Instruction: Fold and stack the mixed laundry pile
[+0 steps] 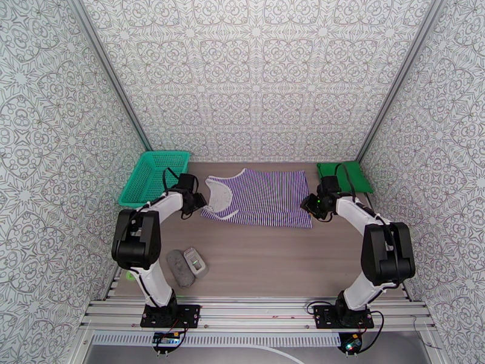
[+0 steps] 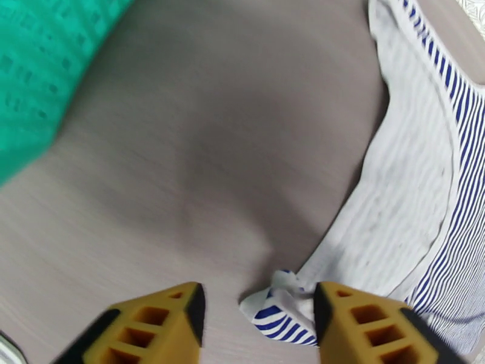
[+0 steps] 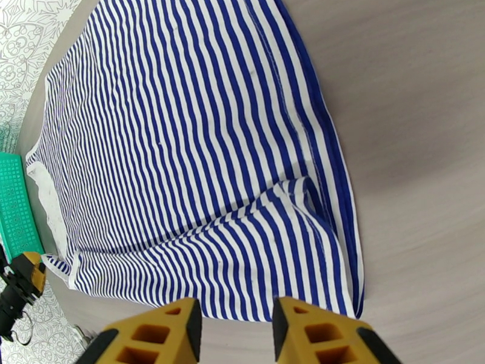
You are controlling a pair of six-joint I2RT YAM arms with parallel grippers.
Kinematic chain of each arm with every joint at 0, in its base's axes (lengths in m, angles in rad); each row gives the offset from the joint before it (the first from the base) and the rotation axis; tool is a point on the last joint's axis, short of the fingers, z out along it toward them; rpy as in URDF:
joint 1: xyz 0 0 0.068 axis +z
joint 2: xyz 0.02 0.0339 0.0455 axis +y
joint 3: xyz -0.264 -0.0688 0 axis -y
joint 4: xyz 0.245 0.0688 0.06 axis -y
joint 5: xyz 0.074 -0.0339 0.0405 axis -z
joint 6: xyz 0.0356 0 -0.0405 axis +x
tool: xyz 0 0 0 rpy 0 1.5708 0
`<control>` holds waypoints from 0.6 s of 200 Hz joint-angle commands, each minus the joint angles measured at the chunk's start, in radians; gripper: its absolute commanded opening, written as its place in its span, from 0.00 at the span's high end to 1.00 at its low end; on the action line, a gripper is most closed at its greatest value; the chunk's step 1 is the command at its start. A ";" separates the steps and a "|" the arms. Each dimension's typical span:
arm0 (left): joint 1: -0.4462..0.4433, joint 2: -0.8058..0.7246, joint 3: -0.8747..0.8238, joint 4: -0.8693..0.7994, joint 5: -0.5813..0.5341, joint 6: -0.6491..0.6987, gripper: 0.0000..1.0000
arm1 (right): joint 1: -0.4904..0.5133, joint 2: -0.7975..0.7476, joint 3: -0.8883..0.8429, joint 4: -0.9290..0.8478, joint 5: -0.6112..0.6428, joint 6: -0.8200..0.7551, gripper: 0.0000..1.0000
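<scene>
The striped top (image 1: 260,198) is lying flat on the surface (image 1: 273,262), its near side already folded in. The green shirt (image 1: 359,176) is sitting in the far right corner, looking folded already. The left claw (image 2: 257,298) is hanging spread over the top's edge. The right claw (image 3: 236,307) is hanging half spread, pinching nothing.

Teal plastic mesh basket (image 1: 151,177), at the counter's far left corner against the wall. Two small grey objects near the front left, touching: a darker oblong one (image 1: 179,268) and a paler one (image 1: 195,261) with a dark patch on top. Wood-grain counter (image 1: 267,256); ornament-patterned walls (image 1: 260,74); aluminium rails (image 1: 260,310) along the near edge.
</scene>
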 commanded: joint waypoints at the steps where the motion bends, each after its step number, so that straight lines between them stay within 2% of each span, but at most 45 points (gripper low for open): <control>1: 0.007 -0.070 0.048 -0.059 -0.094 0.035 0.33 | 0.011 0.022 0.007 -0.002 0.048 -0.029 0.63; 18: -0.003 -0.095 0.091 -0.082 -0.102 0.060 0.32 | 0.020 0.037 0.028 -0.004 0.065 -0.043 0.63; 38: -0.061 -0.097 0.132 -0.069 -0.096 0.125 0.33 | 0.045 0.070 0.065 -0.004 0.088 -0.063 0.63; 52: -0.096 -0.047 0.166 -0.032 0.001 0.172 0.37 | 0.065 0.108 0.101 0.004 0.102 -0.068 0.63; 66: -0.118 0.039 0.210 -0.017 0.085 0.181 0.46 | 0.084 0.157 0.142 0.006 0.104 -0.070 0.63; 94: -0.141 0.187 0.245 0.019 0.153 0.178 0.56 | 0.116 0.239 0.191 -0.005 0.136 -0.057 0.63; 120: -0.143 0.251 0.217 0.033 0.225 0.140 0.58 | 0.119 0.268 0.151 -0.002 0.151 -0.035 0.63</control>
